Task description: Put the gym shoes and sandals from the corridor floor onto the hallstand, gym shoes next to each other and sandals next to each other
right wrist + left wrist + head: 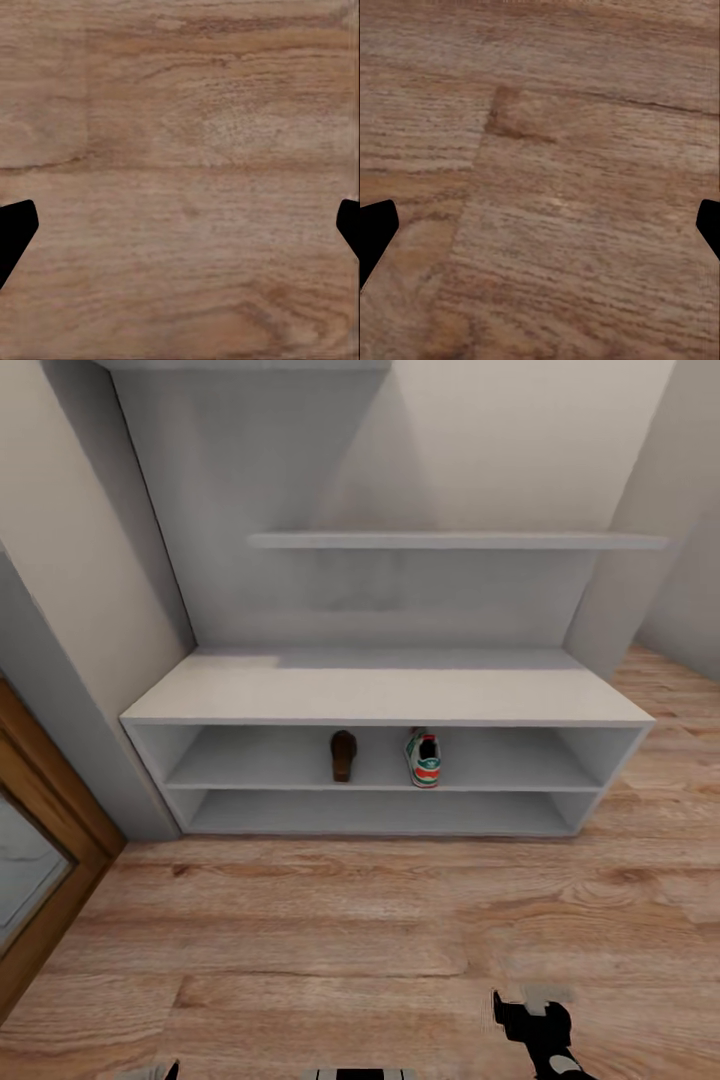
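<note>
One sandal [343,755] and one sneaker [424,758] sit apart on the rack's [380,695] upper shelf at my twelve o'clock, gaps left for their mates. My left tool [540,225] and right tool [180,225] hang spread, holding nothing, above the floor [330,930].

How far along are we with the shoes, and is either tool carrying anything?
About half done, it seems. One sandal and one gym shoe sit apart on the upper open shelf of the hallstand. Nothing is in hand: the left tool and right tool are open over bare corridor floor. Left: fetch the second sandal and second gym shoe, and set each beside its mate.
</note>
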